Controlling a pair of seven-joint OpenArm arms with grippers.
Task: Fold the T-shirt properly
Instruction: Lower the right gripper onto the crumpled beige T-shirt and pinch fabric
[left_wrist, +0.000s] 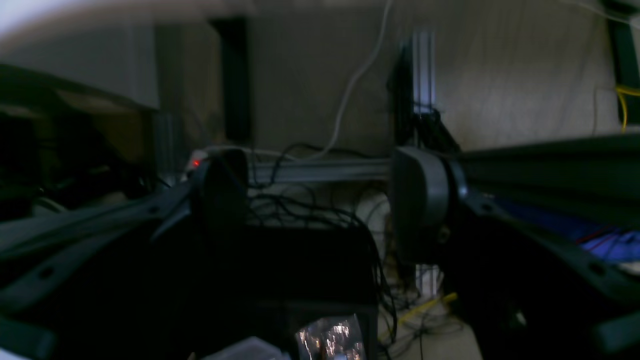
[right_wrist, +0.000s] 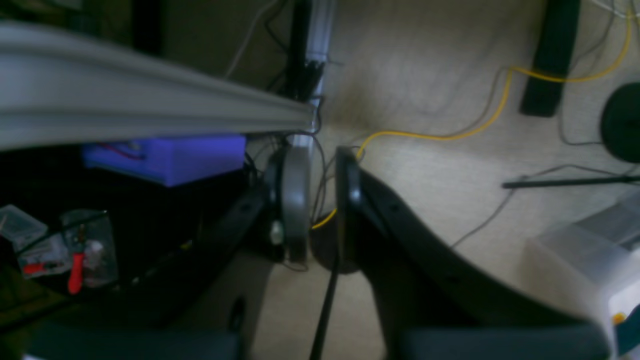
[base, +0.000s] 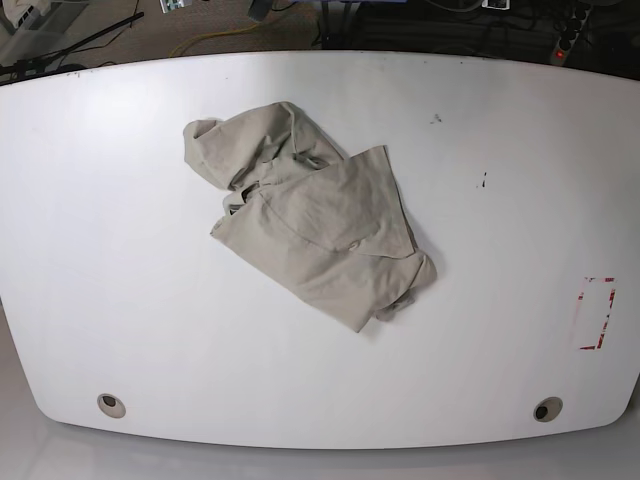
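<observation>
The T-shirt lies in a crumpled heap a little left of the middle of the white worktop, running from a bunched lump at its 10 o'clock end down to a tucked corner at its 4 o'clock end, with one flatter panel lying over the rest. Neither arm appears in the base view, and nothing touches the cloth. The left claw looks out toward a metal frame rail and a tangle of dark cables, its jaws spread wide with nothing between them. The right claw points down at a beige floor crossed by a yellow cable, with a purple box at its 9 o'clock; its jaws stand close together with only a narrow gap, gripping nothing that I can make out. By the look of it the folding has not begun: this is the start, with both arms parked away from the worktop and the garment needing to be spread flat first. The next move probably calls for bringing both claws over the heap, the right one loosened first, and finding two separate edges, likely the hem or shoulders, to pull apart. Which part is collar, sleeve or hem is hard to tell from the crumple, so picking single layers rather than a pinch of several will be the delicate bit.
</observation>
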